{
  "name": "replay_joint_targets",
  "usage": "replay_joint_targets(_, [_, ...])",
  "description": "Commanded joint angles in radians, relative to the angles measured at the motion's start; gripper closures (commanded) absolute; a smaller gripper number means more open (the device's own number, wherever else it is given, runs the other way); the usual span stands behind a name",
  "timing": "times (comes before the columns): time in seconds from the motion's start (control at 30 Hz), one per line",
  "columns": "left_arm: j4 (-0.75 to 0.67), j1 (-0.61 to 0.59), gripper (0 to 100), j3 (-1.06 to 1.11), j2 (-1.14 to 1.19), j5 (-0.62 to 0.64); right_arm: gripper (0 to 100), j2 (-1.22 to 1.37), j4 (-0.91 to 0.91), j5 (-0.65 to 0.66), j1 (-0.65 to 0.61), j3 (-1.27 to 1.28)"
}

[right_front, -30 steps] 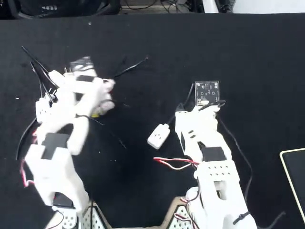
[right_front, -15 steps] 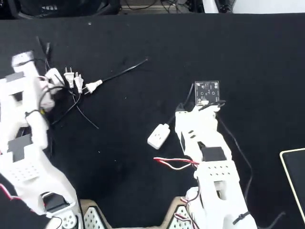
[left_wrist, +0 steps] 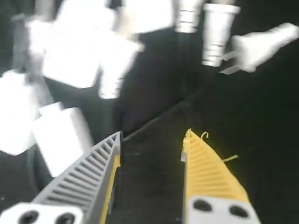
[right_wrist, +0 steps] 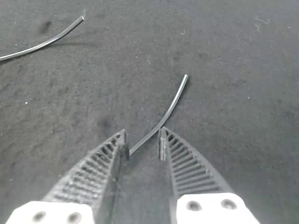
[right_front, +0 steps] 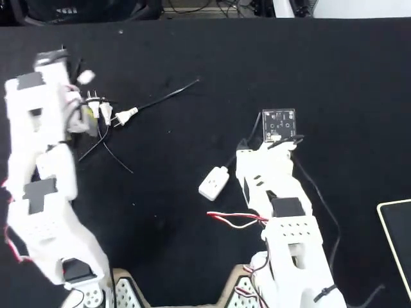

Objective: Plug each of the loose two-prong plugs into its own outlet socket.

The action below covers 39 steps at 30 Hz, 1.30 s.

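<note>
Black cloth covers the table. At its far left lie the white two-prong plugs, bunched together on thin black cords, none of them in a socket. The left arm stretches out to that far-left corner. Its left fingers, one grey and one yellow, stand wide apart and hold nothing. They hang just short of the blurred white plug bodies.

The white outlet socket block lies near the middle of the table. It is well apart from the plugs and just left of the right arm. The right fingers are low over the cloth with only a narrow gap between them. The end of a thin black cord runs into that gap, and whether it is pinched cannot be told. A dark panel with a pale rim sits at the right edge.
</note>
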Motion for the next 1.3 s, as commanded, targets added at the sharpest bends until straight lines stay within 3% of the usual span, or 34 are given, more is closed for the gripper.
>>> replay_joint_targets(0.0, [-0.084, 0.139, 78, -0.002, 0.017, -0.011, 88.4, 0.001, -0.020, 0.000, 0.014, -0.002])
replay_joint_targets(0.17, [-0.233, 0.208, 78, 0.004, 0.118, 0.002, 88.4, 0.001, -0.020, 0.000, 0.014, -0.002])
replay_joint_targets(0.43, [-0.379, 0.217, 78, 0.002, 0.195, 0.210, 88.4, 0.001, -0.020, 0.000, 0.014, -0.002])
replay_joint_targets(0.67, [-0.456, 0.193, 78, 0.005, 0.250, 0.206, 88.4, 0.001, -0.020, 0.000, 0.014, -0.002])
replay_joint_targets(1.03, [-0.221, -0.062, 78, -0.294, 0.382, 0.172, 88.4, 0.002, -0.020, 0.000, 0.014, -0.002])
replay_joint_targets(1.27, [-0.041, -0.111, 78, -0.492, 0.394, 0.172, 88.4, 0.002, -0.020, 0.000, 0.014, -0.002])
